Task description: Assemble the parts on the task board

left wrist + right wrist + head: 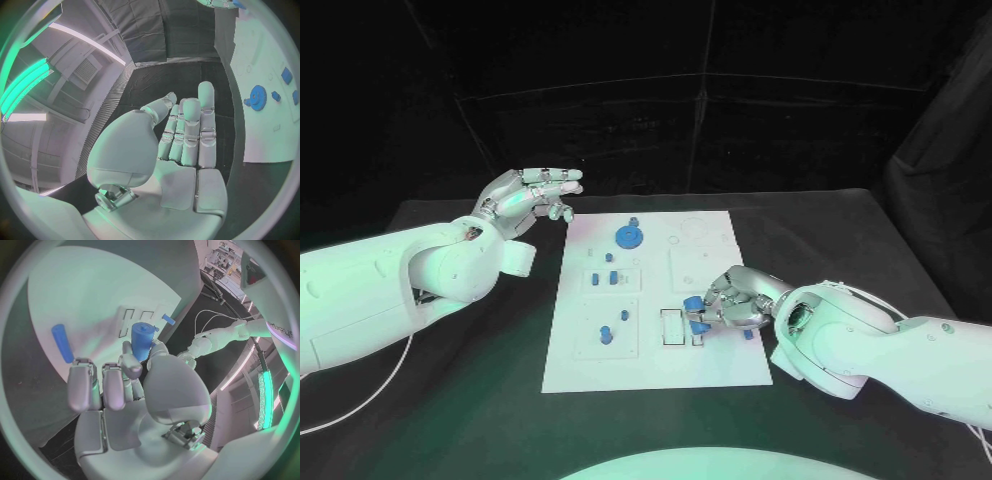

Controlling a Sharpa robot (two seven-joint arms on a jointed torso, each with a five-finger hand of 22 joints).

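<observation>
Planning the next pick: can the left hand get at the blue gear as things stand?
Probably yes. The left hand is open and hovers off the board's far left corner; nothing stands between it and the gear.

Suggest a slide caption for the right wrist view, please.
Right hand holds a blue part above the white task board.
</observation>
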